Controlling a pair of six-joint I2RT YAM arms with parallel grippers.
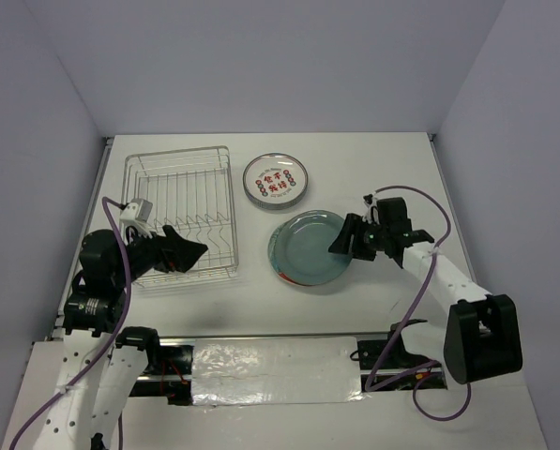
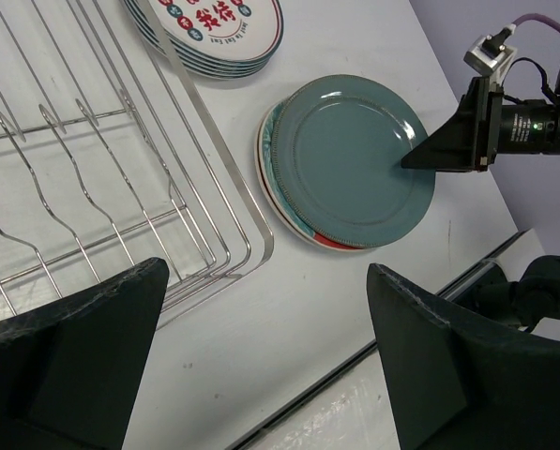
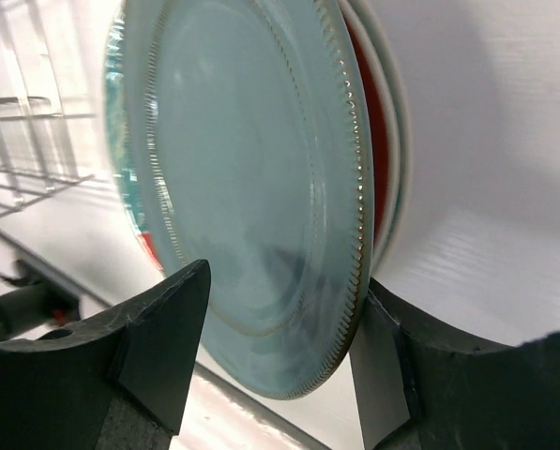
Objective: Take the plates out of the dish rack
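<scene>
Right gripper (image 3: 278, 319) stood parted astride teal plate (image 3: 242, 169) rim, unclamped; left gripper (image 2: 265, 281) gaped empty. I judged plates stiff, slick, brittle: grip rims.

You had bright, even overhead light in the top view; the white desk (image 1: 383, 159) ran nearly washed out and shadows were faint. In your left wrist view the dish rack (image 2: 120, 178) was crisp, casting thin wire shadows, while the near fingers (image 2: 64, 366) were soft. Your right wrist view was blurred up close: the teal plate (image 3: 251, 187) carried a pale sheen, the rack behind hazy.
</scene>
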